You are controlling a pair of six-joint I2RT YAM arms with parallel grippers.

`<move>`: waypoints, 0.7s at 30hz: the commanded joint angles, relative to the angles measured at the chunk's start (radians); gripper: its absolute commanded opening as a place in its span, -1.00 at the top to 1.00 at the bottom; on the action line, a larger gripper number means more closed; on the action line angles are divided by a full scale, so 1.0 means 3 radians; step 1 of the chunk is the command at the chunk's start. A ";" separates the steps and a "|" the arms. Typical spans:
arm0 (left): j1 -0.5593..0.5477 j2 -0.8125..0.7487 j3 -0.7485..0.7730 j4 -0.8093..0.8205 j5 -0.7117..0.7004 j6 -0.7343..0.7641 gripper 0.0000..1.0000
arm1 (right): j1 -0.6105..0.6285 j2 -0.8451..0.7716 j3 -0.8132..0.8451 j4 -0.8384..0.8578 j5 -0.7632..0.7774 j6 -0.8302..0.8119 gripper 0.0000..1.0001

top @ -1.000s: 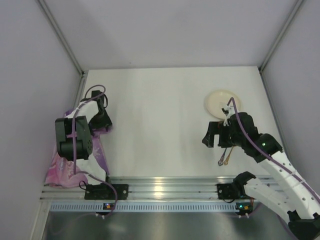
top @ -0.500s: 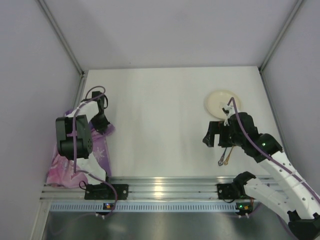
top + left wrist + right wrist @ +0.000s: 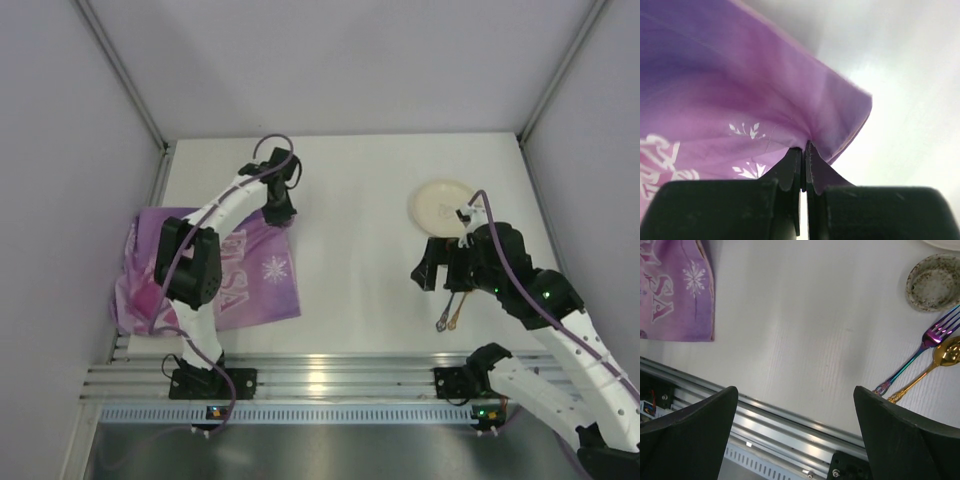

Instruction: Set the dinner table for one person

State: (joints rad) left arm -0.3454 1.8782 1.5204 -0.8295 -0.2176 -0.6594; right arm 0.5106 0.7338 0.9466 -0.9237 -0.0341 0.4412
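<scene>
Fabric, soft and purple, makes up the placemat (image 3: 240,275), printed with white letters and a snowflake; it lies on the left part of the bench (image 3: 350,220), flat toward the middle and rumpled at its left side. The left jaws are closed on its far right corner, and the left wrist view shows the cloth bunching into folds where the black fingers (image 3: 790,172) pinch it. The bench is a smooth, flat white rectangle filling the floor of the enclosure, its long axis running left to right, parallel to the ribbed silver metal rail (image 3: 330,375) along its near edge. On its right part sit a round cream plate (image 3: 446,206), a small speckled round dish (image 3: 933,282), and, side by side, a slim rainbow-tinted metal fork (image 3: 920,352) and a shiny gold spoon (image 3: 935,365). The right jaws hang spread wide open above the bench beside the cutlery, gripping nothing.
</scene>
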 commanded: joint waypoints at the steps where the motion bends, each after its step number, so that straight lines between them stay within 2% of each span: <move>1: -0.0371 0.0329 0.0402 -0.0093 0.0132 -0.0363 1.00 | 0.0047 -0.0094 0.0229 -0.0162 0.0104 0.0007 -0.99; 6: -0.0826 0.0928 0.0985 -0.0114 0.0300 -0.0665 1.00 | 0.0047 -0.0135 0.0337 -0.0336 0.0236 -0.0013 -0.99; 13: -0.1190 0.1557 0.1905 -0.0093 0.0566 -0.1114 1.00 | 0.0047 -0.0140 0.0429 -0.0515 0.0293 0.0007 -1.00; 18: -0.1298 0.1736 0.1973 0.0228 0.0852 -0.1427 1.00 | 0.0052 -0.0196 0.0439 -0.0623 0.0303 0.0048 -0.99; 19: -0.1318 0.1747 0.1963 0.0355 0.0965 -0.1437 0.92 | 0.0047 -0.0206 0.0429 -0.0638 0.0303 0.0058 -0.99; 21: -0.1379 0.1762 0.1978 0.0821 0.1226 -0.1427 -0.59 | 0.0047 -0.0237 0.0409 -0.0648 0.0308 0.0074 -1.00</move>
State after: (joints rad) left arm -0.7437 2.3928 2.0758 -0.7753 0.0181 -1.0237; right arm 0.5106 0.6811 1.0306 -1.0969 0.0414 0.4488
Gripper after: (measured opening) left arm 0.400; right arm 0.996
